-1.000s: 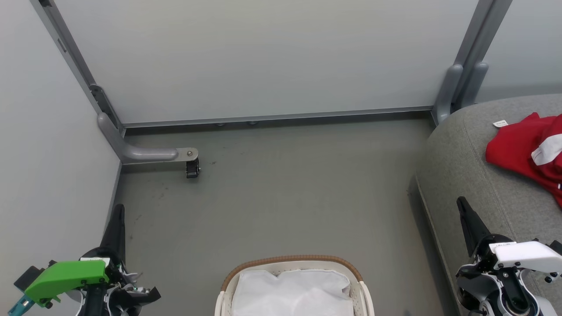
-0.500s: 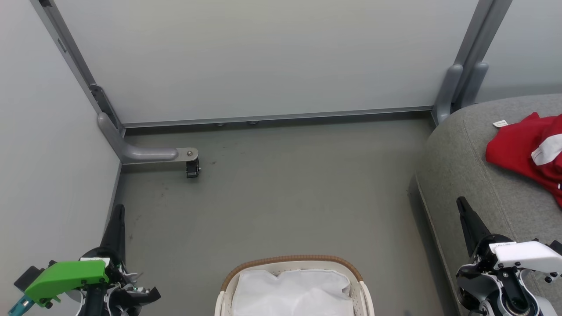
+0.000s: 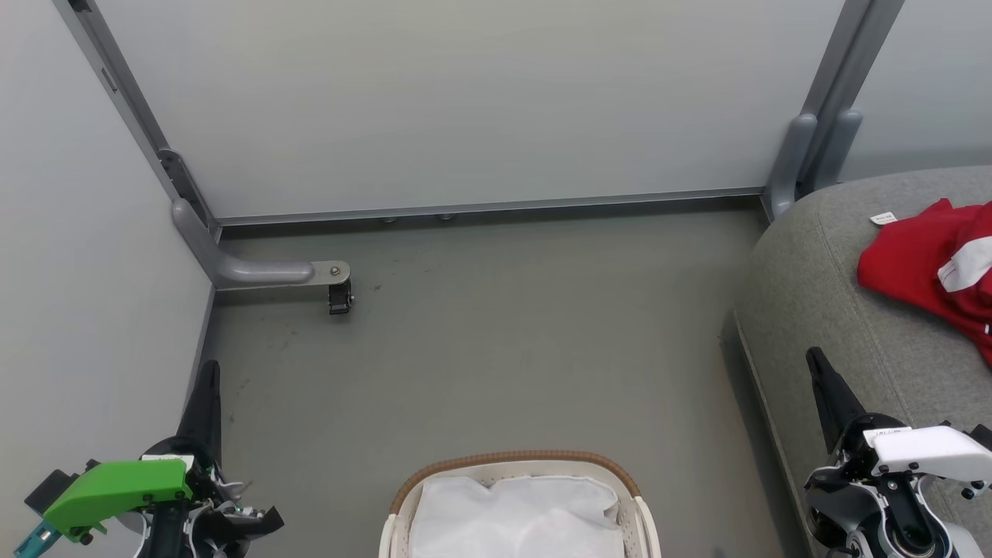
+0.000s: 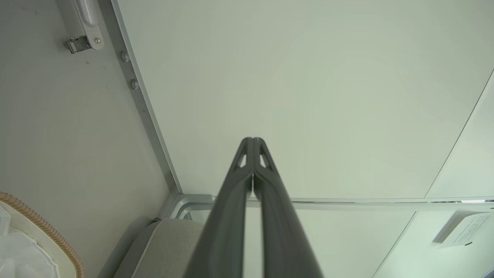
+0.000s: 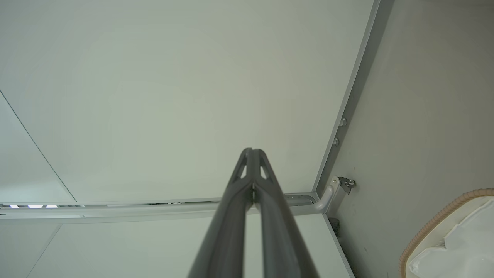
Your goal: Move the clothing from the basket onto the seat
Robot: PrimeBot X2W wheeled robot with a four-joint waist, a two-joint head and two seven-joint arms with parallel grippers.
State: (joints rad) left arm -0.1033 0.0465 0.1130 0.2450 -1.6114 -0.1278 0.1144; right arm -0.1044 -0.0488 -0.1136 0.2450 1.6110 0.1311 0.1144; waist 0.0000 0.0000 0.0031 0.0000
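Red clothing (image 3: pixel 930 263) with a white stripe lies on the grey seat (image 3: pixel 821 310) at the right edge of the head view. The white basket (image 3: pixel 515 461) with its brown rim sits at bottom centre, and just its white liner (image 3: pixel 515 515) shows inside. My left gripper (image 3: pixel 208 372) is at the lower left, shut and empty, fingers pointing up beside the left wall. My right gripper (image 3: pixel 814 359) is at the lower right, shut and empty, over the seat's near edge. The wrist views show each pair of fingers (image 4: pixel 252 141) (image 5: pixel 252 150) pressed together, with the basket rim (image 4: pixel 42 231) (image 5: pixel 436 224) at a corner.
Pale partition walls (image 3: pixel 465 101) close off the back and left. A grey bracket with a small black caster (image 3: pixel 339 298) sticks out from the left corner. Grey posts (image 3: pixel 814 155) stand behind the seat. Bare grey floor (image 3: pixel 504 333) lies between basket and back wall.
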